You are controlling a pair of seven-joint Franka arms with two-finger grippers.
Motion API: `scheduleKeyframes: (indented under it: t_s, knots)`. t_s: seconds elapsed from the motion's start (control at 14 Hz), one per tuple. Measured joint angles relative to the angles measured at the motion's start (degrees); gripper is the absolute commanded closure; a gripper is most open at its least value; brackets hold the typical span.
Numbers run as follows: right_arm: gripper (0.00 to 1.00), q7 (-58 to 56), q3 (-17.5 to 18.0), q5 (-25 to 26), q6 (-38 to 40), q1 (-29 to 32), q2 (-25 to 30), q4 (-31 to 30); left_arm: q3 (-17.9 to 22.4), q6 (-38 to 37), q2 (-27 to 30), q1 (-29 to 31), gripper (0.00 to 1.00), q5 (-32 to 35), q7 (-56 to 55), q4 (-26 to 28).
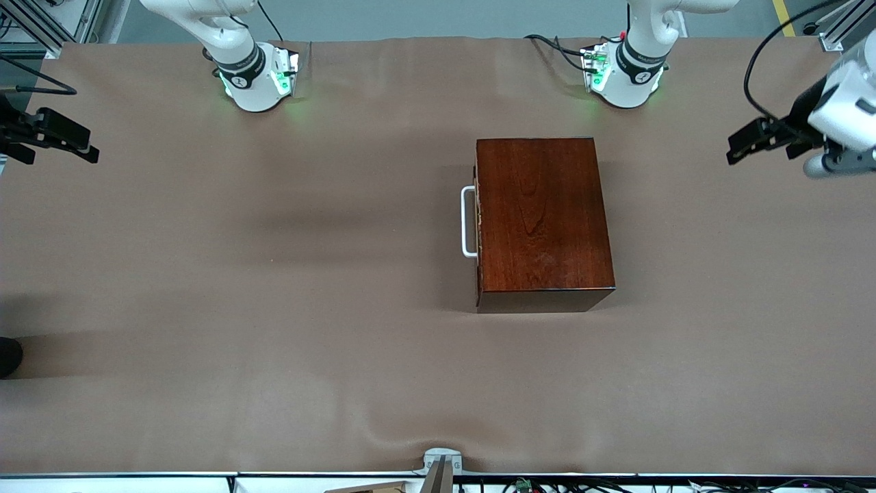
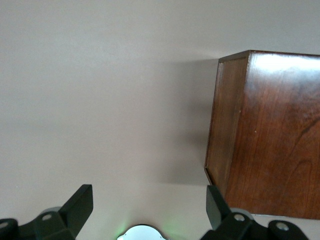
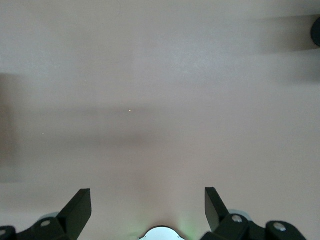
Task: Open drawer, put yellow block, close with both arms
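Dial read from the front camera, 12 o'clock at the robots' bases.

1. Table (image 1: 205, 308): brown cloth cover, lightly wrinkled.
2. Left arm (image 1: 640, 61): base at 1 o'clock. Right arm (image 1: 236, 61): base at 11 o'clock. The left moves, the right waits.
3. Wooden box (image 1: 540, 212): glossy red-brown, just off centre toward 2 o'clock, flat on the table.
4. Drawer (image 1: 477, 226): fully pushed in, its front on the box's 9 o'clock face, toward the right arm's end.
5. Handle (image 1: 468, 221): white U-bar on the drawer front.
6. Left gripper (image 1: 742, 145): over the table's rim at 2 o'clock, fingers (image 2: 80, 202) spread wide, holding nothing.
7. Right gripper (image 1: 82, 147): over the rim at 10 o'clock, fingers (image 3: 80, 202) spread wide, holding nothing.
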State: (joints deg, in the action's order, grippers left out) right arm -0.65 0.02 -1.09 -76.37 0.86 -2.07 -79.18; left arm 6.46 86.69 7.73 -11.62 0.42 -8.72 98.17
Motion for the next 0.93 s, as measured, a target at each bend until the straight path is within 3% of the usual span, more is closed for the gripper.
scheduleKeyframes:
  t_s: [0.36, 0.93]
  knots:
    - [0.00, 0.0, 0.0, 0.0, 0.0, 0.0, 0.0, 0.0, 0.1, 0.3, 4.1, 0.1, 0.00, 0.0, 5.1, 1.8]
    - [0.00, 0.0, 0.1, 0.0, 0.0, 0.0, 0.0, 0.0, -0.2, 1.6, 1.7, 0.2, 0.00, 0.1, 5.4, -0.9]
